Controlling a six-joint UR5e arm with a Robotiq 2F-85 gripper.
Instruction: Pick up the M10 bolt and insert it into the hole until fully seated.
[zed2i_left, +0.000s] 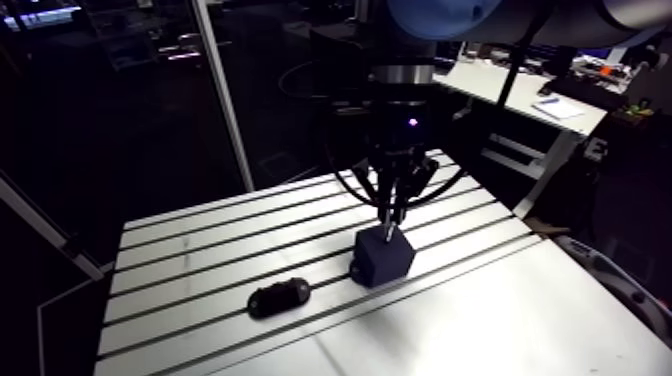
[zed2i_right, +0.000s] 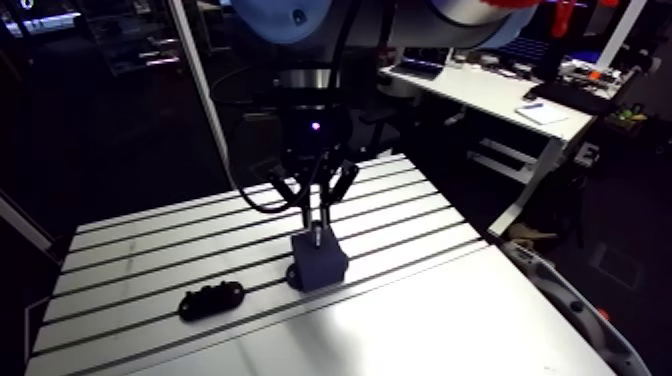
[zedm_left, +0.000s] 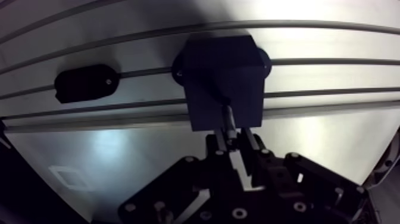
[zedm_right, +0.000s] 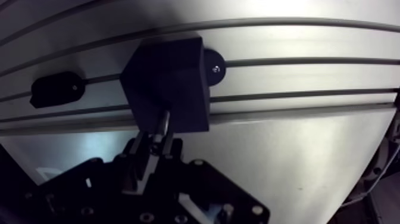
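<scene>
Dark blue block (zedm_left: 223, 80) stands on the slotted worktop (zedm_left: 309, 149), a black oval piece (zedm_left: 85, 83) lying near it. The end effector (zedm_left: 233, 137) is clamped on the M10 bolt (zedm_left: 227, 116), whose tip meets the block's top

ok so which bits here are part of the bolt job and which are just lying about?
Job: bolt; gripper shut on it; dark block under the bolt's tip.
Lying about: black oval piece on the table, apart from the block.
</scene>
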